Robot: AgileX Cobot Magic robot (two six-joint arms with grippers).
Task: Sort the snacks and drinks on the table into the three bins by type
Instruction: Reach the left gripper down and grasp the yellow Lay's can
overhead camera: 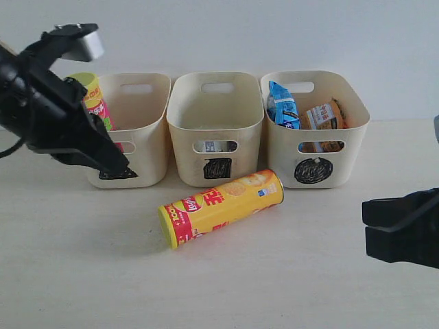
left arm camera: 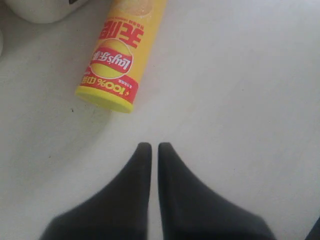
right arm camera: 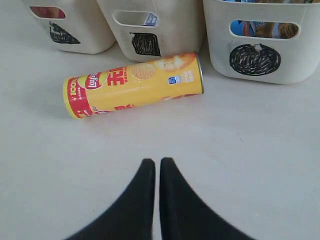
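Note:
A yellow Lay's chip tube (overhead camera: 221,207) lies on its side on the table (overhead camera: 82,274), in front of the middle bin. It also shows as the yellow tube (left arm camera: 120,55) and the yellow tube (right arm camera: 132,85) in the wrist views. Three cream bins stand in a row: the triangle bin (overhead camera: 147,103) holds a pink and yellow tube (overhead camera: 92,103), the square bin (overhead camera: 217,127) a small carton (overhead camera: 214,146), the circle bin (overhead camera: 346,147) a blue packet (overhead camera: 282,104) and an orange packet (overhead camera: 322,116). My left gripper (overhead camera: 118,166) hangs shut and empty before the triangle bin. My right gripper (overhead camera: 365,226) is shut and empty at the right.
A pale wall rises behind the bins. Bare table stretches in front of the tube, between the two grippers. My left arm (overhead camera: 41,103) covers part of the triangle bin's left side.

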